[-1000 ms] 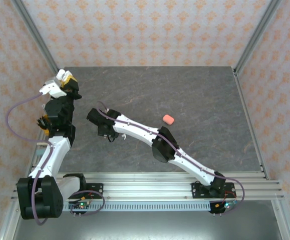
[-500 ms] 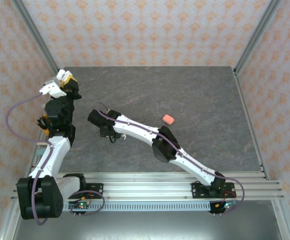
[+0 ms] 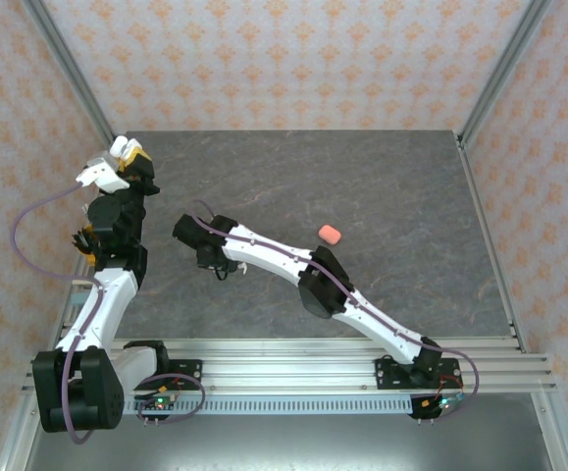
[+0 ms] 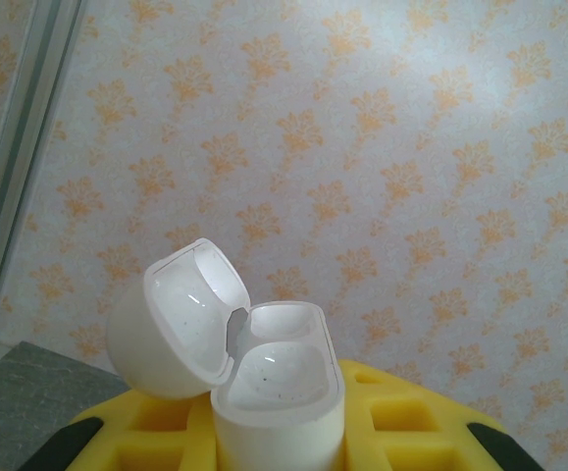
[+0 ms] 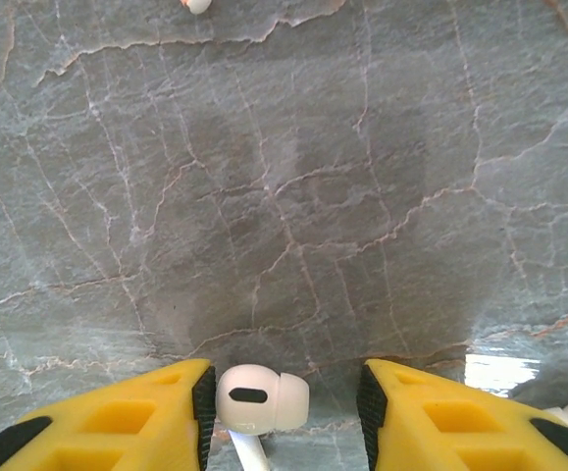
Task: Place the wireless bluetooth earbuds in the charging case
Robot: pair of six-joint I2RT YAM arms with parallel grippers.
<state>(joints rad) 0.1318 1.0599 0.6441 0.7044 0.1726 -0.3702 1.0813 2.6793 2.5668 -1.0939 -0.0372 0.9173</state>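
Right gripper (image 5: 284, 412) stood part-open astride white earbud (image 5: 262, 397), bottom centre; better centred before squeezing. Left gripper (image 4: 279, 437) held open charging case (image 4: 276, 388), lower centre.

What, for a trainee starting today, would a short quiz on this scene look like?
1. True or false: the white case held by the left gripper has its lid shut.
2. What lies between the fingers of the right gripper? A: white earbud. B: pink earbud. C: nothing.
3. What colour is the closed case on the table?

Key: 1 false; 2 A; 3 pink.
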